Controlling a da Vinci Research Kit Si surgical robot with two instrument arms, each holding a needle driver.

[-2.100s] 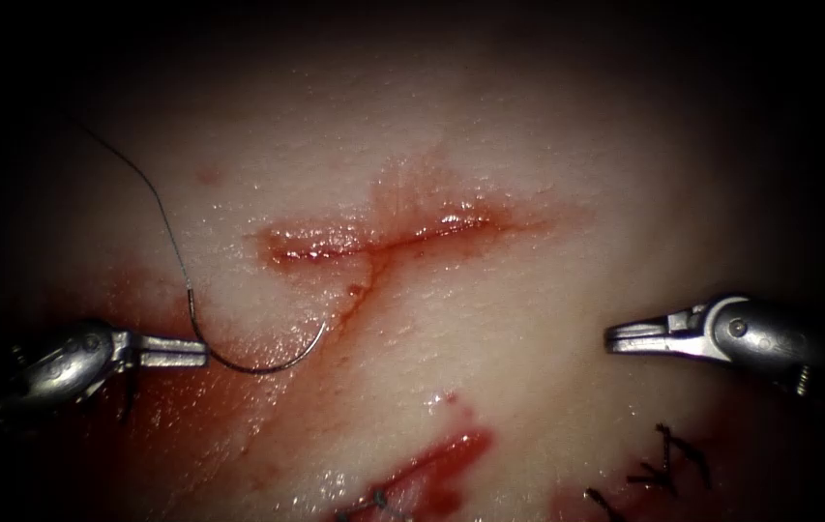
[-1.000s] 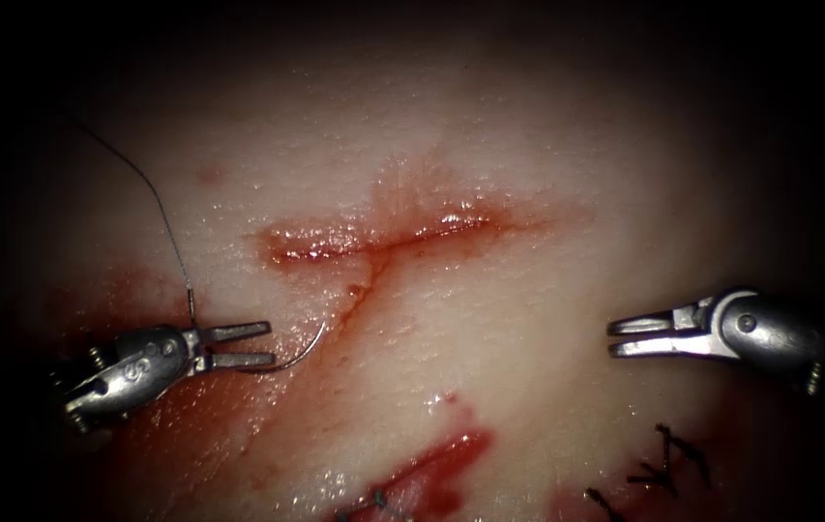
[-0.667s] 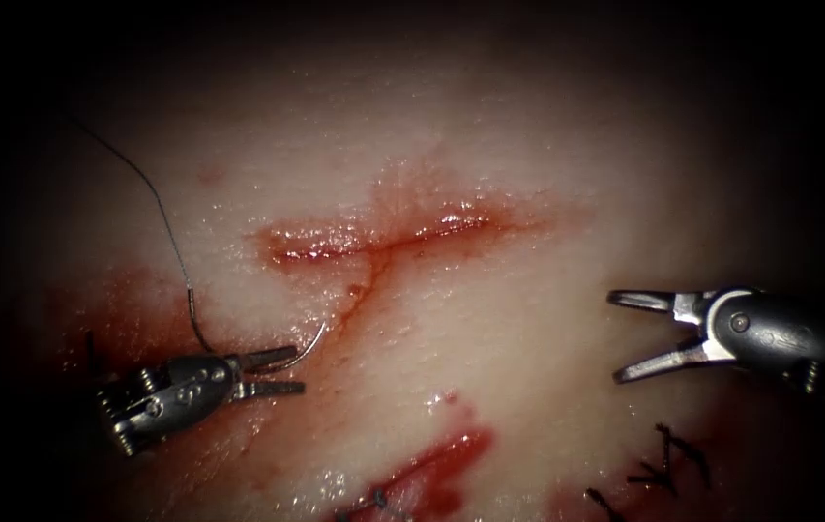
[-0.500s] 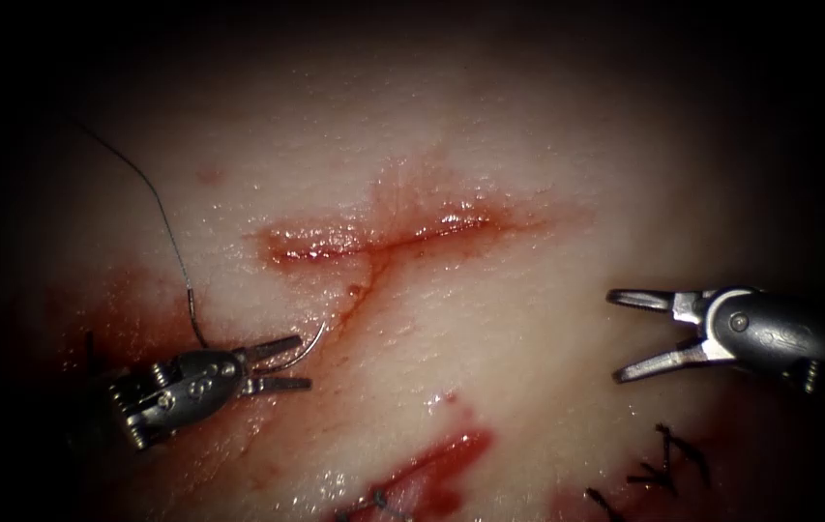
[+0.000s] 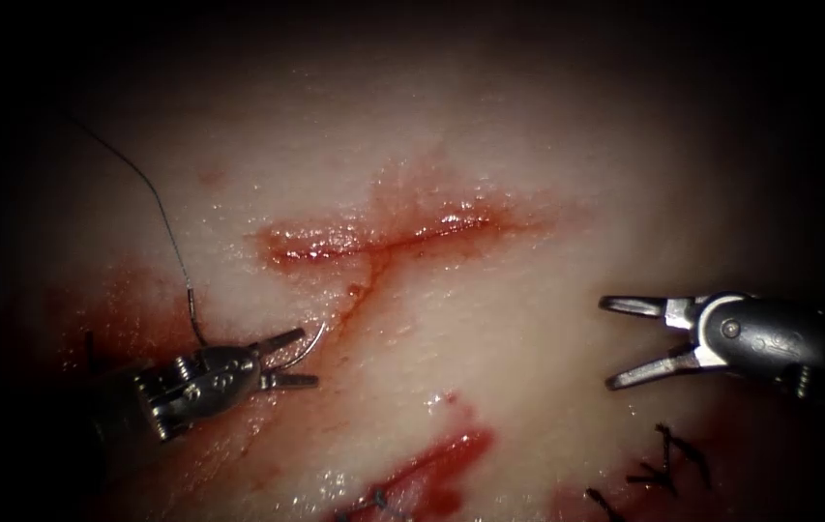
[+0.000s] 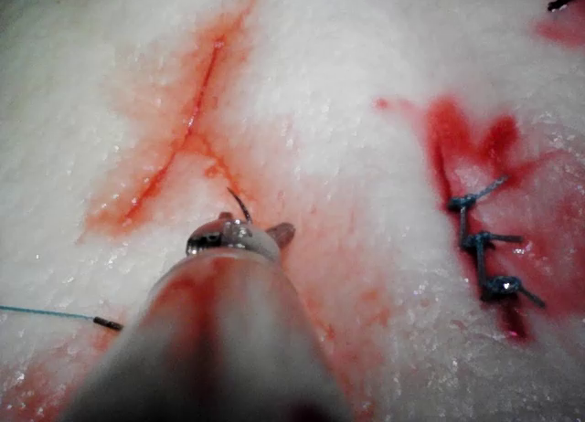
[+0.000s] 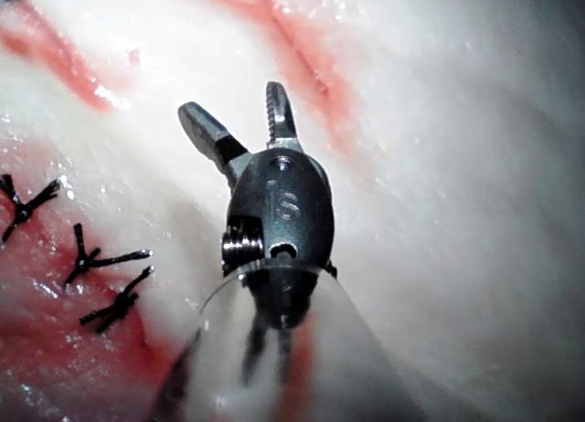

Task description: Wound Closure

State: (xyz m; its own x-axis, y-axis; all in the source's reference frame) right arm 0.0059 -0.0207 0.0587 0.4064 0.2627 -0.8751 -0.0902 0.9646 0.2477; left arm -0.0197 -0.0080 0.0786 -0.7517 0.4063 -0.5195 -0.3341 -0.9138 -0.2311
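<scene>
The tissue has an open cut across its middle. A curved needle lies on the surface below and left of the cut, its tip up by a red streak. Its thread runs up and to the left. My left tool straddles the needle's middle with its jaws open, not clamped on it. In the left wrist view the needle tip pokes out past the left tool, and the thread trails behind. My right tool hovers right of the cut, open wide and holding nothing, as the right wrist view confirms.
A second cut with red fluid and a stitch lies at the lower centre. Dark knotted stitches sit below the right tool, also seen as stitches and as a stitched cut. Red fluid stains the tissue around the left tool.
The left tool let go of the needle near its thread end, slid right along the curve and now stands open around its middle. The right tool's jaws opened wide and moved slightly left.
</scene>
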